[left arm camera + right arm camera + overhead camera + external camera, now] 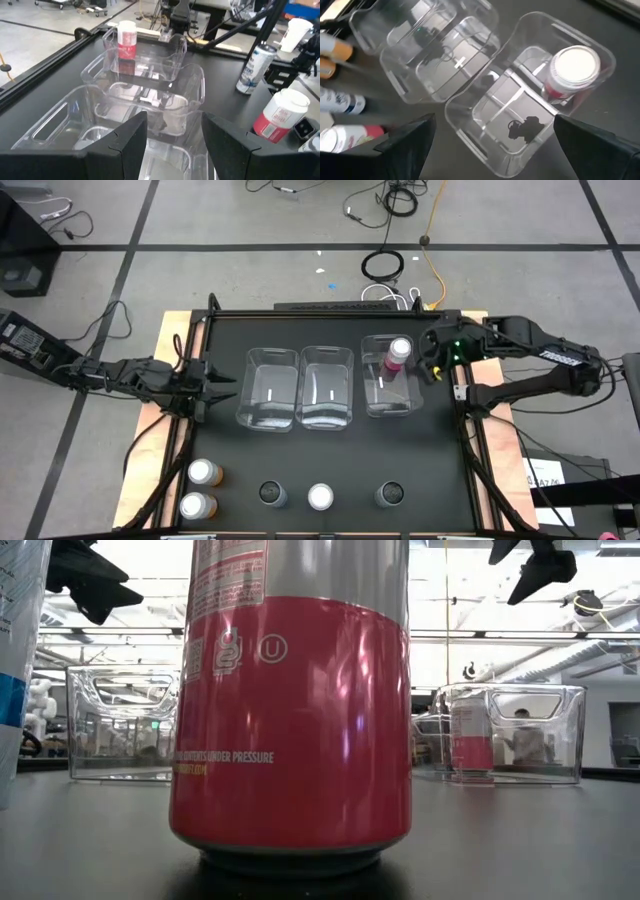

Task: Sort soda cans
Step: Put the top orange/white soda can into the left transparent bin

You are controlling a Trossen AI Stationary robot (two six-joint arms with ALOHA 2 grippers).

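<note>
Fingers of the right gripper (pixel 490 145) stand spread wide and hold nothing. Directly beneath it we see the right-hand bin (pixel 388 377), with one pink can (pixel 398 354) upright at its far end. Farther from this gripper, the other five cans (pixel 320 497) line the table's front edge (two orange (pixel 201 488) together). Beyond them, the left gripper (pixel 212 388) hangs partly open, empty.

A robotics lab or workshop: grey tiled floor (pixel 250 220) strewn with loose cables (pixel 400 200), black desk (pixel 330 460) framed by metal rails on a plywood base, exposed ceiling pipes (pixel 520 665) over an open hall, wheeled equipment stands behind
</note>
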